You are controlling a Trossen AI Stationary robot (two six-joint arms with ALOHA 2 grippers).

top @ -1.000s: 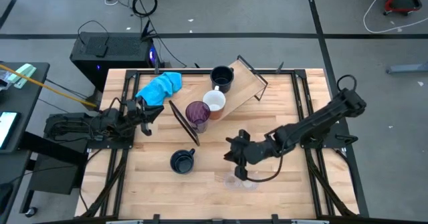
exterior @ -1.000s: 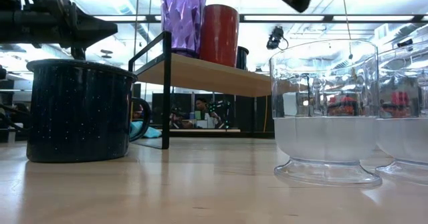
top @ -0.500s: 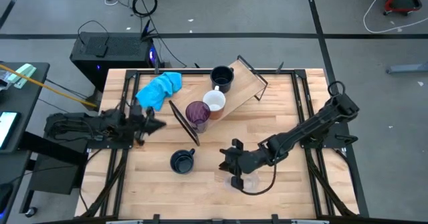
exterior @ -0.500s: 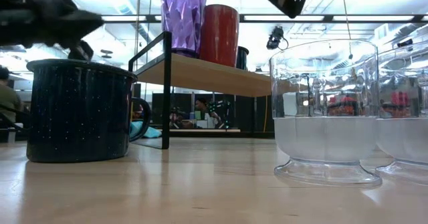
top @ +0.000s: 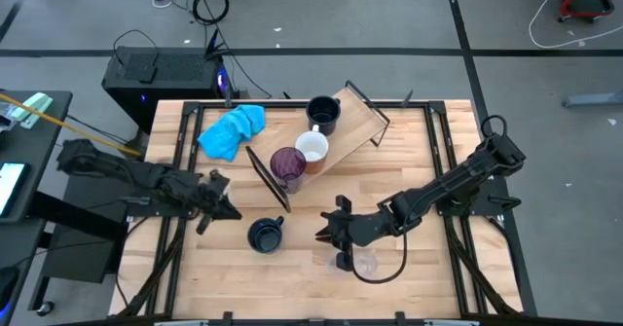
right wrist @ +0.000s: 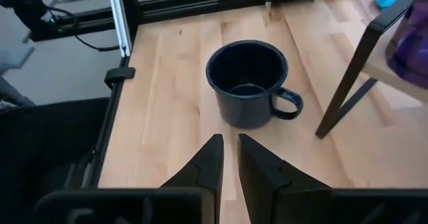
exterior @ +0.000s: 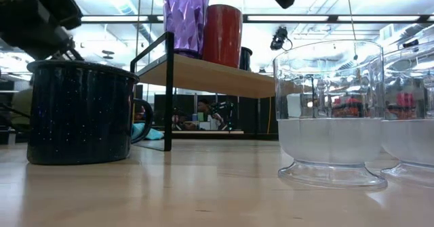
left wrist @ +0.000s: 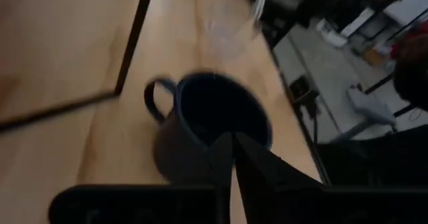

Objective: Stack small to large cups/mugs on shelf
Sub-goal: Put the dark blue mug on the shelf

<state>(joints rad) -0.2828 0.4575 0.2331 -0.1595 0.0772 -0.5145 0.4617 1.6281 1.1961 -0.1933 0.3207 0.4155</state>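
Observation:
A dark navy mug [top: 265, 234] stands on the table near its front. My left gripper [top: 226, 212] is shut and hovers just left of it, clear of its rim [left wrist: 214, 90]. My right gripper [top: 321, 234] is shut, right of the mug [right wrist: 249, 83] and above two small clear cups [top: 352, 262] that stand on their feet [exterior: 330, 175]. The wooden shelf [top: 341, 131] stands slantwise at the table's back. It carries a second navy mug [top: 322, 114], a red mug [top: 312, 148] and the purple tumbler [top: 287, 167].
A bright blue cloth [top: 232, 128] lies at the far left of the table. The shelf's black frame end [top: 268, 178] stands just behind the near navy mug. Bare tabletop lies to the right [top: 428, 151] and along the near left.
My left gripper has moved toward the table's near edge, coming up beside the near navy mug. My right gripper has moved toward the table's left edge and a little nearer, over the clear cups. No cup or mug has moved.

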